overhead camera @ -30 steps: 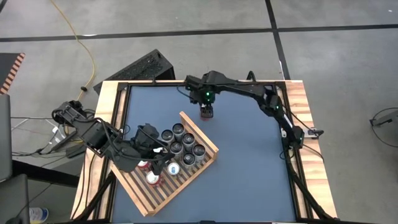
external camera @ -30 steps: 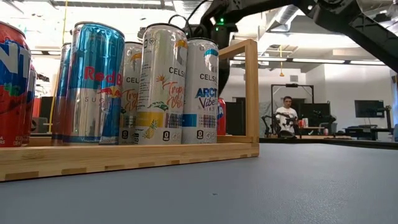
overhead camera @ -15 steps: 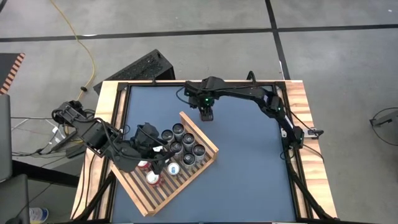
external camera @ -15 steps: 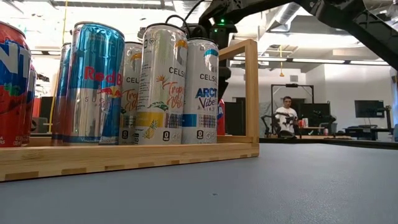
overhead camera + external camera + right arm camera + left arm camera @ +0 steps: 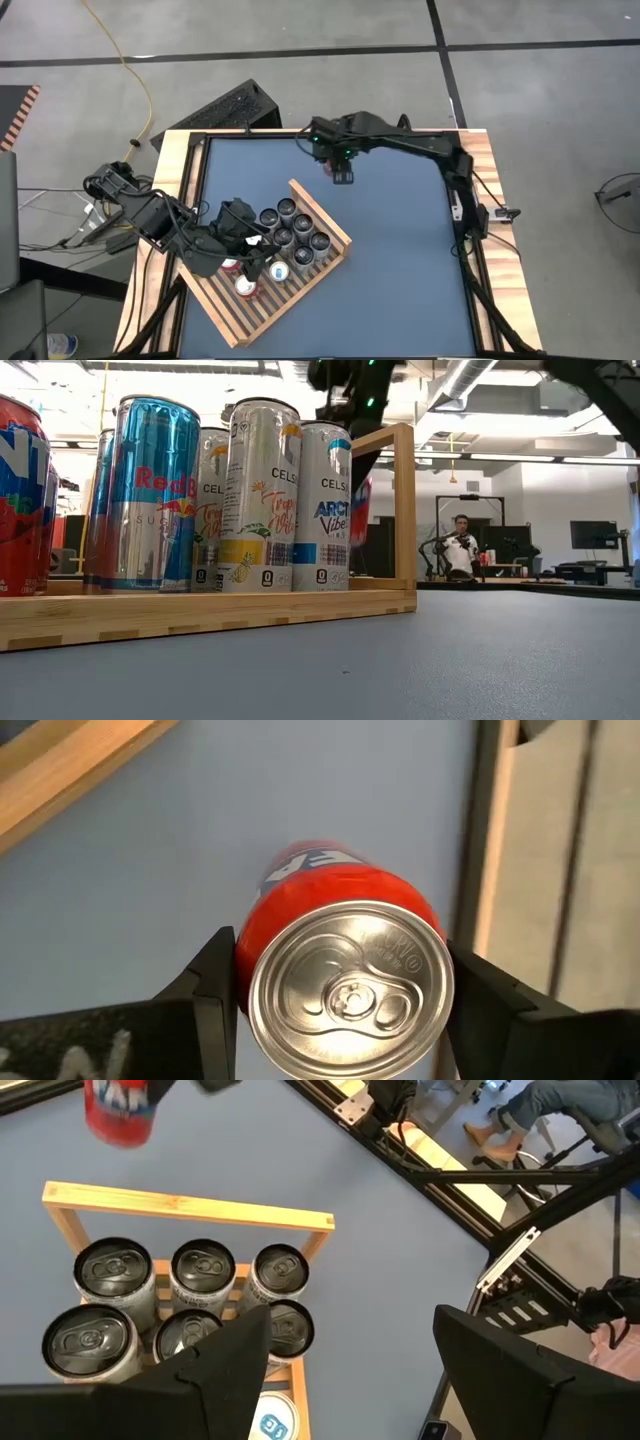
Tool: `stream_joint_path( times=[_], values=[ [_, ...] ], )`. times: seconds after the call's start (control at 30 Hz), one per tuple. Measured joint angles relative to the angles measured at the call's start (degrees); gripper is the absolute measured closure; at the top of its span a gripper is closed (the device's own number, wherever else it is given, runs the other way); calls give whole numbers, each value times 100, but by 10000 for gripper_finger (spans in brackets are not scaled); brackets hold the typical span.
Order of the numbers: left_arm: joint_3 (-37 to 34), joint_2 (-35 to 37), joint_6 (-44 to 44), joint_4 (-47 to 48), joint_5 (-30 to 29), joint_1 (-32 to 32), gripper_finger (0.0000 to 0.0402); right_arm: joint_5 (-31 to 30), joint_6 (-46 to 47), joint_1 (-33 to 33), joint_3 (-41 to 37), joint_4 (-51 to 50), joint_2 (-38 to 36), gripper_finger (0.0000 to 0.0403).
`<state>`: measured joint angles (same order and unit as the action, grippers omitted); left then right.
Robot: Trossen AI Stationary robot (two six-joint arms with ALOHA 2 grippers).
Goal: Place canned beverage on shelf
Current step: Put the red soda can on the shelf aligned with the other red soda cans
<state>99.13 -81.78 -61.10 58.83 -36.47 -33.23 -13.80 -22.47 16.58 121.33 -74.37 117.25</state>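
Observation:
The shelf (image 5: 243, 310), a slatted light-wood rack with a raised frame, lies slantwise at the table's near left. Several cans (image 5: 296, 232) stand upright on its slats, and the low view shows them in a row (image 5: 262, 495). My right gripper (image 5: 342, 172) is shut on a red can (image 5: 345, 985) above the blue table, beyond the shelf's far corner. That red can (image 5: 120, 1110) also shows in the left wrist view. My left gripper (image 5: 350, 1320) hovers open over the cans on the shelf, with nothing between its fingers. My right gripper pinches the red can between its two fingers, one on each side of the upper side wall (image 5: 250, 945) just below the rim. The fingers (image 5: 215, 990) come from above, pointing steeply down. The can hangs clear of the table, top up and slightly tilted.
Bare blue table (image 5: 400, 260) lies to the right of the shelf. A wooden border (image 5: 490, 190) runs around the table. A black keyboard-like object (image 5: 225, 110) lies on the floor beyond the far left corner. A person (image 5: 460, 545) sits far off in the room.
My right gripper has risen from the table with the red can. The can, which stood on the table behind the shelf's corner post, now hangs clear of it. The left arm has kept still.

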Motion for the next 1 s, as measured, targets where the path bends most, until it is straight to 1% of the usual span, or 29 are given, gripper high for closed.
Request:
stream_joint_path(
  times=[0.1,0.27,0.4,0.53,0.63,0.77,0.87,1.0],
  values=[
    [0,0,0,37,2,0,136,-42,116,-176,-10,76,-531,185],
    [-2,0,4,258,6,-2,136,-29,440,-687,7,159,-1692,185],
    [-2,0,40,398,4,-2,136,-49,788,-1417,7,276,-2393,185],
    [-2,0,222,391,2,-2,136,29,1188,-2396,16,473,-2771,185],
    [-2,0,344,390,-14,0,136,57,1342,-3159,16,435,-2786,185],
    [-2,0,450,389,-24,0,136,-20,1529,-3972,16,472,-2440,185],
    [-2,0,456,401,-22,0,136,-139,1558,-4367,16,462,-1946,185],
    [-2,0,458,512,7,0,136,-138,1474,-4600,9,477,-1201,185]
  ],
)
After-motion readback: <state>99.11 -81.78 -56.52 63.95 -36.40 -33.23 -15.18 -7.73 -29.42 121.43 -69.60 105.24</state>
